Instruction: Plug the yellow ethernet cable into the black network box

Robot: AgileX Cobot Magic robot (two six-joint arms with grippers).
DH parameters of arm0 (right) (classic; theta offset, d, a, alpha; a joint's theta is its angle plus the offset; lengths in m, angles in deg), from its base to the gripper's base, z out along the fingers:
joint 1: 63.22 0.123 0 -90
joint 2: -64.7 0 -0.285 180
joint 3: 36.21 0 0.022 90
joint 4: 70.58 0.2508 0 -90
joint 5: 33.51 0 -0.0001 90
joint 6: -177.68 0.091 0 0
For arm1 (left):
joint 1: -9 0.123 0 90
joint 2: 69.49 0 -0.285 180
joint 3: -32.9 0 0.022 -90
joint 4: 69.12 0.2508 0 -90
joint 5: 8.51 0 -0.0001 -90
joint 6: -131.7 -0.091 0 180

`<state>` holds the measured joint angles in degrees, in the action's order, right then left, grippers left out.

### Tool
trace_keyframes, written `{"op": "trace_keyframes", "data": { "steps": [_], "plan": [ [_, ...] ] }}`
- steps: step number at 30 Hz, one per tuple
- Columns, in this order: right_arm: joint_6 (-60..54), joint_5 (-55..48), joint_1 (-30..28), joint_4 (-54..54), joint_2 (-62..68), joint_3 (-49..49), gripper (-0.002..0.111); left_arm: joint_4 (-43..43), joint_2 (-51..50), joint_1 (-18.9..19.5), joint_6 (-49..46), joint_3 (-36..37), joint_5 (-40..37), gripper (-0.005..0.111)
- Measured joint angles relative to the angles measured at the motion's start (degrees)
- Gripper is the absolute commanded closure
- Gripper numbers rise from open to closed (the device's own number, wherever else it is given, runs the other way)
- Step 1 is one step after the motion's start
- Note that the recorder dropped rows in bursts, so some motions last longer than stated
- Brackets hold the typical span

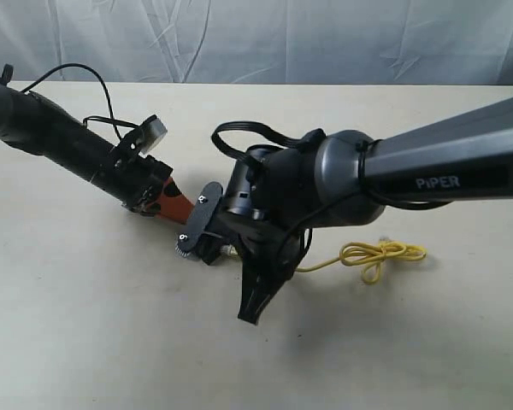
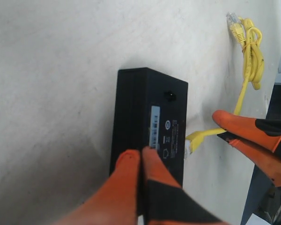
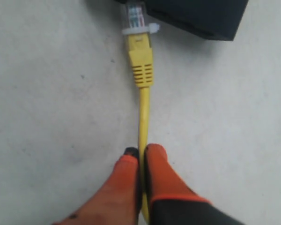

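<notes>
The pale table (image 1: 85,325) carries 2 things: a black box (image 2: 136,108) resting on it, and a yellow cable (image 3: 144,112) whose tied loop lies well apart from the box, 1 plug end just beside it.

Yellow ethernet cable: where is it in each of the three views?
Exterior view: thin yellow ethernet cable, looped, right of centre.
Left wrist view: cable's loop away from the flat black plastic network box, one plug beside it.
Right wrist view: cable runs from the right gripper towards that box.
Shared landmark: the box, in both wrist views.
</notes>
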<state>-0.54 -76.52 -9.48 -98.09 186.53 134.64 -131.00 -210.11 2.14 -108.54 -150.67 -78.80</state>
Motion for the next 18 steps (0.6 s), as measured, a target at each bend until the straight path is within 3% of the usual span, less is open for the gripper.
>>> {"op": "trace_keyframes", "data": {
  "steps": [18],
  "plan": [
    [7.1, -0.3, 0.0, 0.0, 0.0, 0.0, 0.109, 0.0, 0.0, 0.0, 0.2, 0.0, 0.0, 0.107]
  ]
}}
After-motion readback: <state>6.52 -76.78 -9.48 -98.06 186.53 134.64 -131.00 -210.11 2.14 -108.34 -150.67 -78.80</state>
